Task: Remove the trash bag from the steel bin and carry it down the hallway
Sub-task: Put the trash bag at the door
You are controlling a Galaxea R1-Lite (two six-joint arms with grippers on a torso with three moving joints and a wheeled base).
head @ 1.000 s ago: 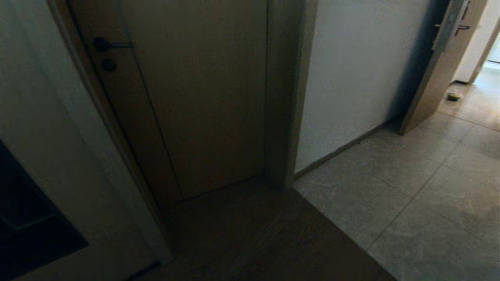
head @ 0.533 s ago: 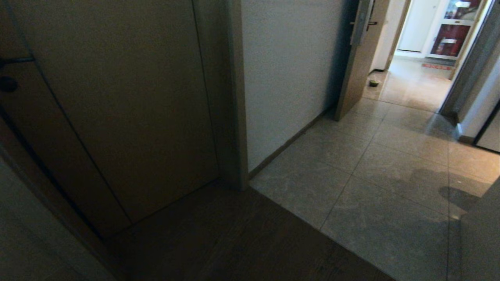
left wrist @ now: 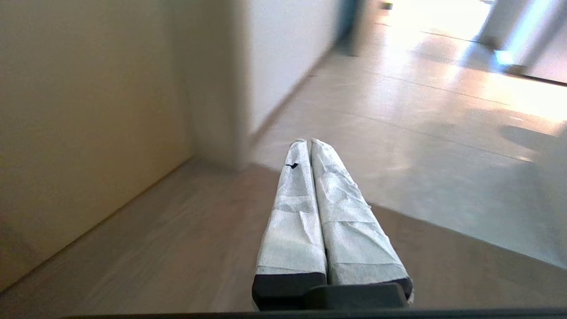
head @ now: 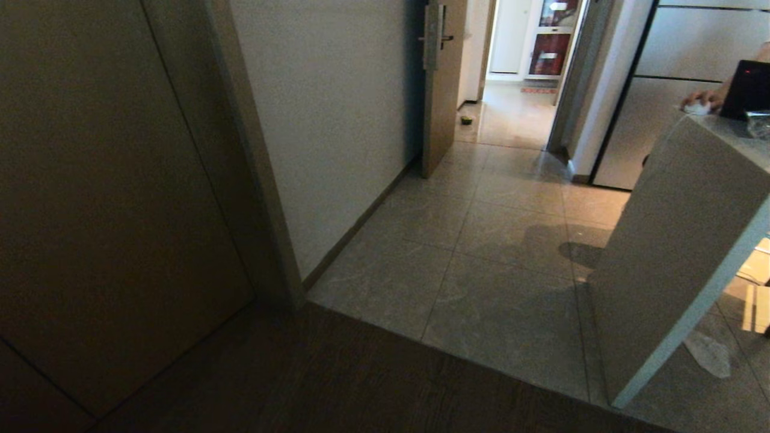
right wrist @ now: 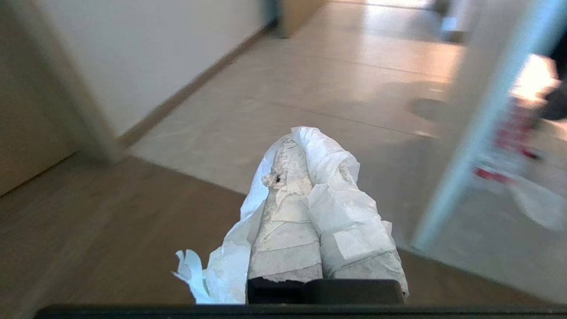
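In the right wrist view my right gripper (right wrist: 301, 142) is shut on the trash bag (right wrist: 330, 161). Its thin white plastic is pinched between the taped fingers, drapes over them and hangs down one side (right wrist: 217, 270). In the left wrist view my left gripper (left wrist: 308, 141) is shut with nothing in it, held above the wooden floor. Neither arm shows in the head view. The hallway (head: 481, 222) with its beige tiles runs ahead past a white wall. The steel bin is out of view.
A closed wooden door (head: 108, 210) fills the left. An open door leaf (head: 442, 84) stands further along the hallway. A tall white counter panel (head: 674, 240) juts in at the right, with a person's hand (head: 698, 101) on top. Dark wood flooring (head: 337, 379) lies underfoot.
The whole head view has swung to the right: the closed door slid off to the left, the hallway and the open door shifted left, and the counter came into view. The grippers show no change.
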